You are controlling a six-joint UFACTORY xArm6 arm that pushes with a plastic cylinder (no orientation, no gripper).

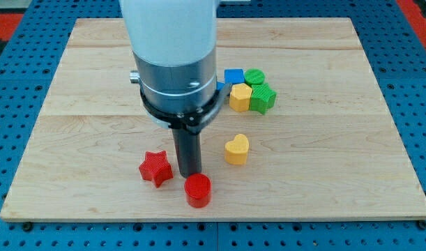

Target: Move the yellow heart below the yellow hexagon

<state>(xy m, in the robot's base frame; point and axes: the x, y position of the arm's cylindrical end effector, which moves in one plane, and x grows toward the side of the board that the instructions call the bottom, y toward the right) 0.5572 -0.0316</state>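
Your tip [191,173] sits bare between red star [155,168] and red cylinder [197,190].
Careless sweeping toward the yellow heart [236,148] could drag them, or overshoot into the yellow hexagon [240,97].

Yellow heart [236,148] flat on board, apart from and below yellow hexagon [240,97], slightly left.

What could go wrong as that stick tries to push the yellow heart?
My tip sits between the red star and red cylinder, so moving off may knock either. The yellow heart could spin off-line. Pushed too far up, it may bump the yellow hexagon or green star.
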